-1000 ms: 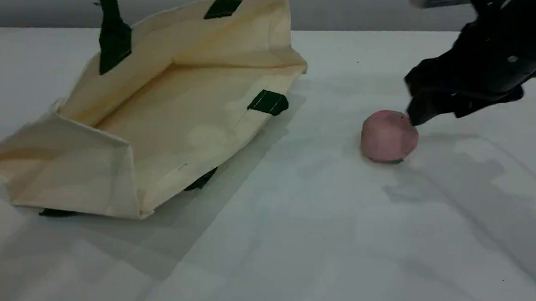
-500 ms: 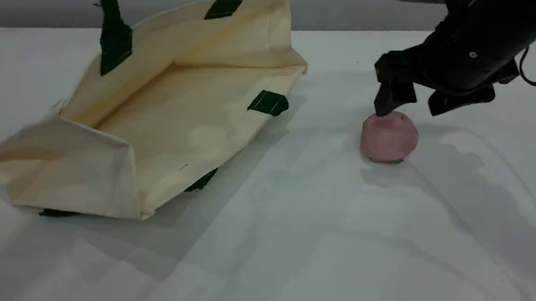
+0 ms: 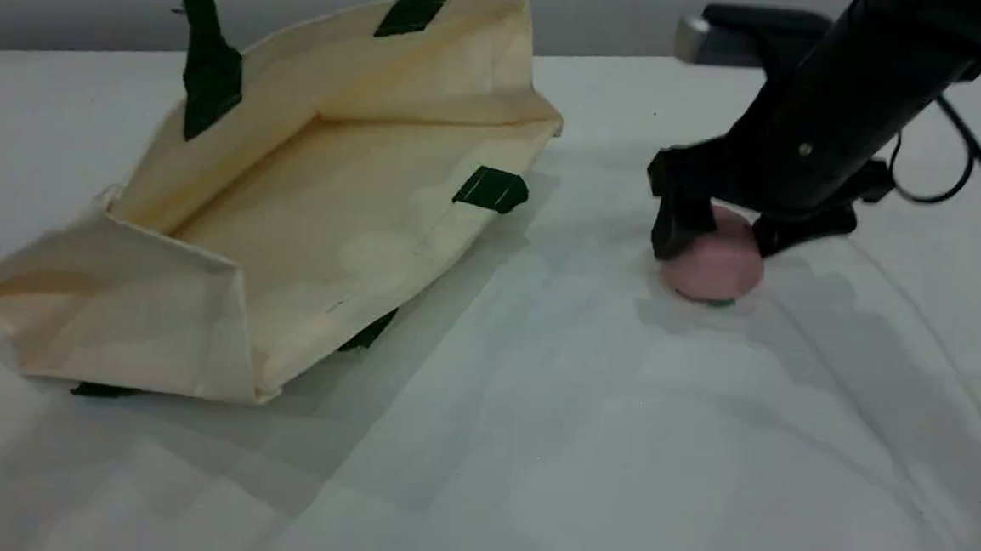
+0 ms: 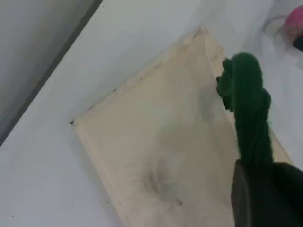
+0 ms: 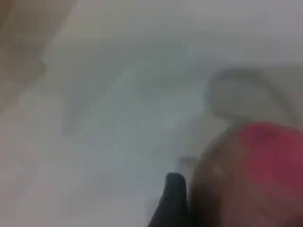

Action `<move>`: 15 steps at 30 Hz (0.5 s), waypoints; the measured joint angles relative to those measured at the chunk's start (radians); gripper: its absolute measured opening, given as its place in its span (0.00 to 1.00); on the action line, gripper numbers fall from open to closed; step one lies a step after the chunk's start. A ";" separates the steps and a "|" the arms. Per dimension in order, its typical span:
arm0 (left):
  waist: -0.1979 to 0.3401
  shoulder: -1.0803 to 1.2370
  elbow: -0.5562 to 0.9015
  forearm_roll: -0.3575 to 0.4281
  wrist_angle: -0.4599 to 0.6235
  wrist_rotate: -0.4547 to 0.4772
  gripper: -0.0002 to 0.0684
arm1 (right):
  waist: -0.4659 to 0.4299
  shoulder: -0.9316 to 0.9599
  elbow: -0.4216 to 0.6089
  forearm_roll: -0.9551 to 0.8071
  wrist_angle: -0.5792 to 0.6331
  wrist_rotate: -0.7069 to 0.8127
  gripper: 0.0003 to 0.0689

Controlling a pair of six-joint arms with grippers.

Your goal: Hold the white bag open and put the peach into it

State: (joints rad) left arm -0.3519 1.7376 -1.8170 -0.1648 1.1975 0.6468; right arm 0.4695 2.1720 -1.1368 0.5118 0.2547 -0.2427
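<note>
the right gripper (image 3: 718,238) stands spread wide over the peach (image 3: 715,272), one dark finger (image 3: 674,227) down its left flank and the other at its right, the fruit between them on the white table (image 3: 531,448); whether the pads touch it cannot be told. in the right wrist view the peach (image 5: 255,175) is a blurred pink mass beside one fingertip (image 5: 171,198). the right arm slants in from the upper right, its cable looping behind. the left gripper (image 4: 265,198) is clamped shut on a green rope handle (image 4: 248,109), its looped end in view past the fingers. the white bag (image 3: 290,212) lies well left of the peach, mouth gaping up, long axis running from near-left to far-right; its far handle (image 3: 205,62) is pulled up out of frame.
</note>
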 joint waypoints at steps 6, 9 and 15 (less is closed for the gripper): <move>0.000 0.000 0.000 0.000 0.000 0.000 0.13 | -0.001 0.022 -0.001 0.007 0.002 -0.002 0.80; 0.000 0.000 0.000 0.000 0.000 0.000 0.13 | -0.001 0.023 -0.001 0.006 0.005 -0.002 0.69; 0.000 0.000 0.000 0.000 0.000 0.000 0.13 | -0.001 0.021 -0.010 0.004 0.027 -0.002 0.62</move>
State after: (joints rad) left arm -0.3519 1.7376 -1.8170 -0.1648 1.1975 0.6468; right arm 0.4685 2.1931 -1.1466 0.5154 0.2812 -0.2448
